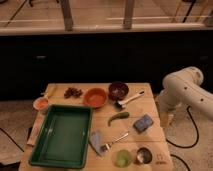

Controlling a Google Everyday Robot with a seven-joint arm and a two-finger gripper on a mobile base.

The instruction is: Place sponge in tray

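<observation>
Jaws: whether released or clenched could not be told. The gripper (166, 119) hung beside the table's (150, 107) edge, touching nothing on it. The sponge (143, 123) lay on the tabletop, the object nearest the jaws and just inward of them. The tray (36, 144) sat well apart, at the opposite side of the table from the jaws, its floor bare. Between sponge and tray lay a green pepper (118, 117) and a pale cloth (96, 141) with a fork (116, 140); two cups (143, 155) stood near the sponge.

The step in hand was judged to be the reach. It would go best as a descent from directly above, the jaws spanning the block's narrower width. The soft block probably needs a deep, moderate squeeze. The carry should pass above the pepper and fork, with release low over the tray's floor, inside the rim.
</observation>
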